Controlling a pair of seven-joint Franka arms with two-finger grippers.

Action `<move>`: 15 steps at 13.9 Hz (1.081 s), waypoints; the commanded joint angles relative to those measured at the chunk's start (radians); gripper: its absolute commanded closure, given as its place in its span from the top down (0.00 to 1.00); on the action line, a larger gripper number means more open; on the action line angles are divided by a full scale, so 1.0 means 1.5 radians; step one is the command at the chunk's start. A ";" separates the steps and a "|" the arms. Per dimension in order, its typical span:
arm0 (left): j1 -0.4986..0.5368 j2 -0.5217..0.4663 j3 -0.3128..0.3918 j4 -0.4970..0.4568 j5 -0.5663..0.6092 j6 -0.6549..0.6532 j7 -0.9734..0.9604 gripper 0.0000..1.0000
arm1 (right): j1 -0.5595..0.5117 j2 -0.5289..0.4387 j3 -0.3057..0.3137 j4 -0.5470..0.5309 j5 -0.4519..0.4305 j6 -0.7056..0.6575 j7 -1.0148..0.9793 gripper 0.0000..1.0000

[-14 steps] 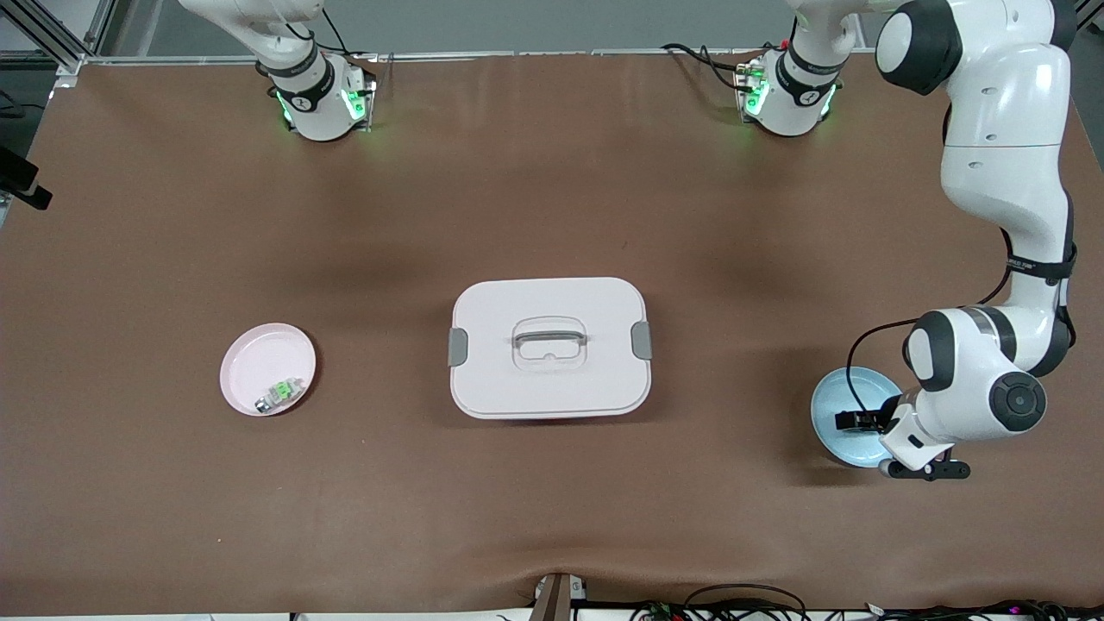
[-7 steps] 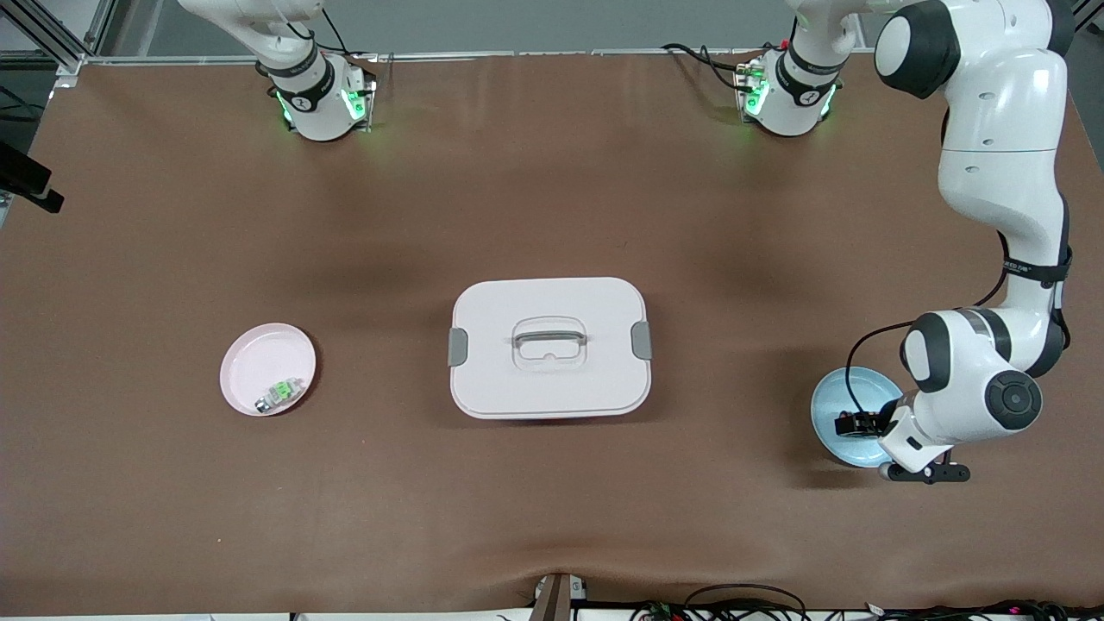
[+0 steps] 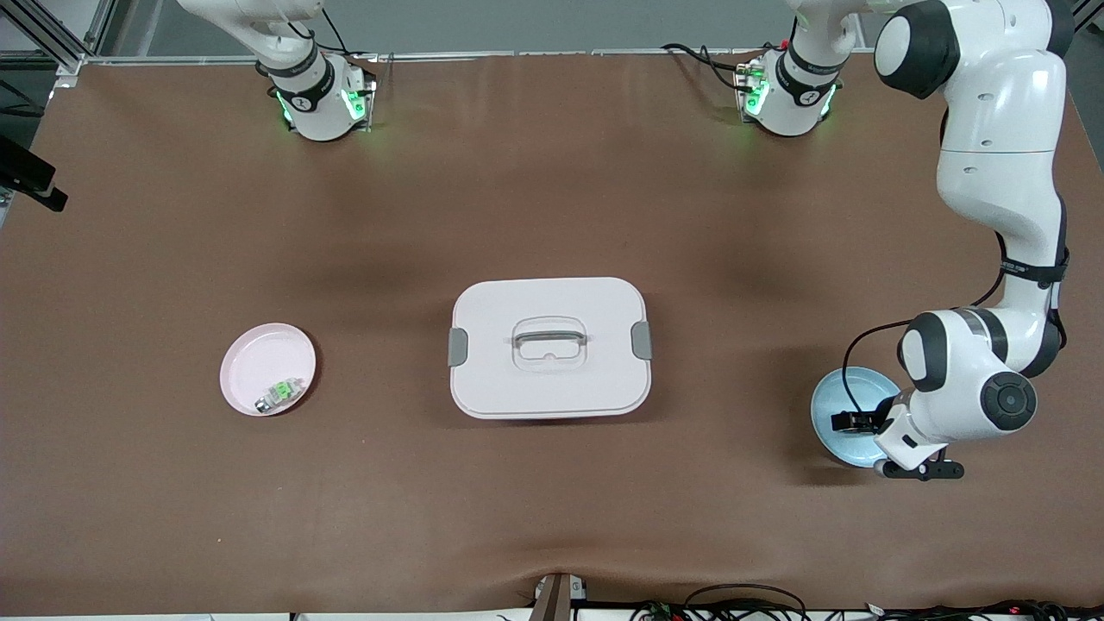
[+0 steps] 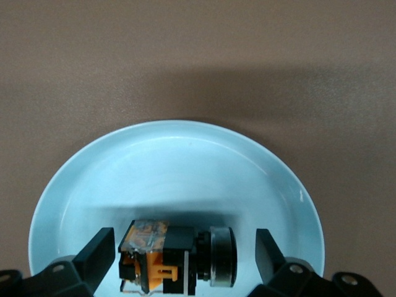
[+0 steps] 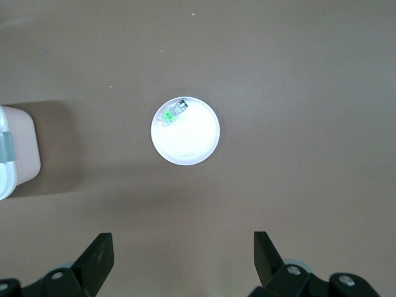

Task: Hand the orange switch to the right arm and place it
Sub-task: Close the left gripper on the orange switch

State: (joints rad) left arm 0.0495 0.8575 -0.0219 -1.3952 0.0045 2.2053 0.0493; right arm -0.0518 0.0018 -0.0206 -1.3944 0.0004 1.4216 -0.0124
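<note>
The white lidded box [image 3: 549, 347] sits at the middle of the brown tabletop [image 3: 552, 198] and serves as the landmark here. Toward the left arm's end of the tabletop from the box, and a little nearer to the front camera, lies the pale blue plate [image 3: 830, 407]. The orange switch [image 4: 176, 257] lies on its side in that plate (black body, orange part and a silvery ring showing in the left wrist view).

The left gripper [image 4: 183, 255] is down at the blue plate with its jaws spread wide, one finger on each side of the switch, neither visibly touching it. In the front view most of this gripper is hidden under the left arm's wrist [image 3: 966, 392]; only a dark part of it shows over the plate.

Toward the right arm's end of the tabletop from the box lies the pink plate [image 3: 259, 362], which holds a small green-and-white component [image 3: 279, 393] near its rim on the side nearer the front camera.

The right gripper [image 5: 183, 260] hangs high over the tabletop, open and empty, looking down on the pink plate [image 5: 192, 139] with a corner of the box at the edge of its wrist view. The right arm [image 3: 285, 52] is moving slowly; only its base section and the dark tip of its gripper, at the left edge, show in the front view.
</note>
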 commanded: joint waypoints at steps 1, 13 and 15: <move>0.002 -0.006 -0.003 -0.006 0.011 -0.014 -0.004 1.00 | 0.005 -0.004 0.005 0.007 0.032 -0.009 0.003 1.00; 0.007 -0.005 -0.003 -0.006 0.005 -0.014 -0.007 0.59 | 0.068 -0.005 0.006 0.006 -0.013 -0.028 -0.004 1.00; 0.008 -0.005 -0.003 -0.006 0.004 -0.014 -0.011 0.43 | 0.070 -0.005 0.006 0.006 -0.011 -0.028 -0.003 1.00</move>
State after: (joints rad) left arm 0.0559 0.8572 -0.0218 -1.3975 0.0045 2.1947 0.0428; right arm 0.0428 0.0011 -0.0093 -1.3937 0.0005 1.3926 -0.0148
